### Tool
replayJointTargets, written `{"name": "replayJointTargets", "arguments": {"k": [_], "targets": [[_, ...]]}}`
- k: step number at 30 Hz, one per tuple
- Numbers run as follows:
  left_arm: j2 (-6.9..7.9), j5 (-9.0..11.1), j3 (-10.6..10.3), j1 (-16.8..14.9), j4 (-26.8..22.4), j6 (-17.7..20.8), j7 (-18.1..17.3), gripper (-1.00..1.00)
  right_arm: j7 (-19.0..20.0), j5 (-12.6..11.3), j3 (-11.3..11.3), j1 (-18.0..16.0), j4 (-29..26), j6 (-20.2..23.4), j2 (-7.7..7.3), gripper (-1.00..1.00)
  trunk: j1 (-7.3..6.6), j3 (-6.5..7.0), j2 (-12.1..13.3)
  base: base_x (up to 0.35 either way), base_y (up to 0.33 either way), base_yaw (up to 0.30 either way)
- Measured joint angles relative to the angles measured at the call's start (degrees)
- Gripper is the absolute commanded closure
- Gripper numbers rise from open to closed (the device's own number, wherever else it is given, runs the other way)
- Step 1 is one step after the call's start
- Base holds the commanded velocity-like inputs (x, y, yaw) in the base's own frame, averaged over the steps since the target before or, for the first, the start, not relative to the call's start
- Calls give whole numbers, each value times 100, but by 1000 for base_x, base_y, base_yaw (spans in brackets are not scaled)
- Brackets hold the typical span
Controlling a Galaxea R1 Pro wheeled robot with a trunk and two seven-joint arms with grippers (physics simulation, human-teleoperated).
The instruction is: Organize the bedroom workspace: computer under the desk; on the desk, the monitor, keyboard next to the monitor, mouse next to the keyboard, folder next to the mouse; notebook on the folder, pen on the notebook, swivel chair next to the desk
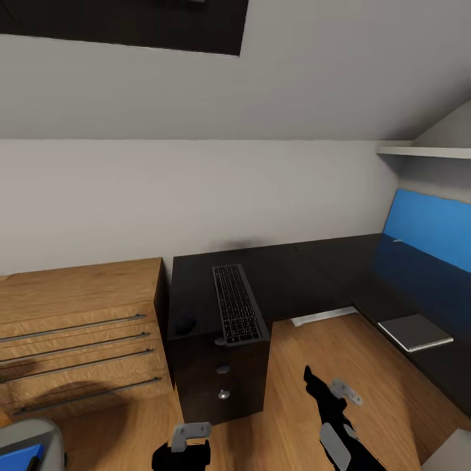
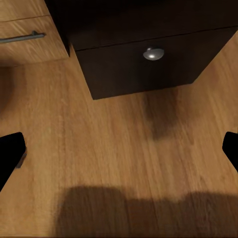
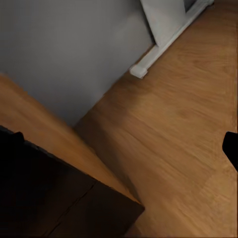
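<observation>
The black-topped desk (image 1: 307,268) runs in an L from the middle to the right. On its left end lies the keyboard (image 1: 236,304), with the small black mouse (image 1: 186,324) to its left. The greyish notebook (image 1: 415,331) lies on the right wing, and a short pale stick, the pen (image 1: 398,241), rests by the blue back panel (image 1: 432,226). At the lower left corner is the grey swivel chair (image 1: 33,435) with the blue folder (image 1: 18,456) on its seat. My left gripper (image 2: 119,153) and right gripper (image 3: 124,144) are open over the floor, holding nothing. The monitor and computer are out of view.
A light wooden cabinet (image 1: 78,320) with long bar handles stands left of the desk. The black drawer unit (image 1: 222,383) with round knobs (image 2: 153,53) is straight ahead. The desk's white leg foot (image 1: 324,316) lies on the wooden floor (image 1: 340,353) inside the L.
</observation>
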Motion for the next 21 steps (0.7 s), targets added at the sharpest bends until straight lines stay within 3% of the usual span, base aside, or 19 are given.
{"name": "replayJointTargets", "arguments": {"k": [1, 3, 5, 12, 21], "targets": [[6, 6, 5, 0, 59, -4, 0, -100, 0, 229, 3, 1, 229, -316, 35, -100, -22, 18, 40, 0, 0, 0], [13, 11, 9, 1, 260, -46, -3, -100, 0, 470, 17, 1, 632, -680, 45, -100, -66, 53, 120, 0, 0, 0], [13, 11, 8, 1, 467, -157, -9, -100, -2, 566, 29, 1, 911, -852, 24, -100, -110, 90, 201, 0, 0, 0], [9, 25, 7, 1, 1601, -1125, -31, -100, -6, 723, 19, 5, 1785, -1121, -85, -100, -264, 215, 482, 0, 0, 0], [8, 26, -2, 0, 2187, -1443, -44, -100, 1, 768, 21, 20, 2471, -1220, -125, -100, -461, 377, 843, 0, 0, 0]]}}
